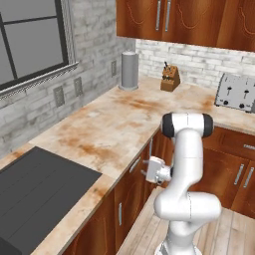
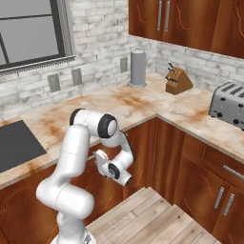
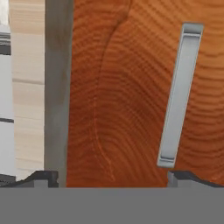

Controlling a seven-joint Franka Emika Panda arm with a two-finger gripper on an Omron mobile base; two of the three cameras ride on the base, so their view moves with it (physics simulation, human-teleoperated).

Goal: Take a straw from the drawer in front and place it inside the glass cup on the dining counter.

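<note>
My gripper (image 3: 111, 177) stands wide apart, holding nothing, close against the drawer (image 3: 127, 96) front just under the counter (image 1: 114, 124) edge. The silver handle (image 3: 180, 94) lies mostly outside the gap, by one fingertip. It looks stiff, narrow and slick, so I judge I should take it at mid-length. The straw, I judge, is inside the shut drawer; thin and light, it should be pinched gently at the middle. Along the far brick wall (image 2: 100, 47) stand a grey cylinder (image 1: 129, 70), knife block (image 2: 178, 79) and toaster (image 2: 230, 110).
</note>
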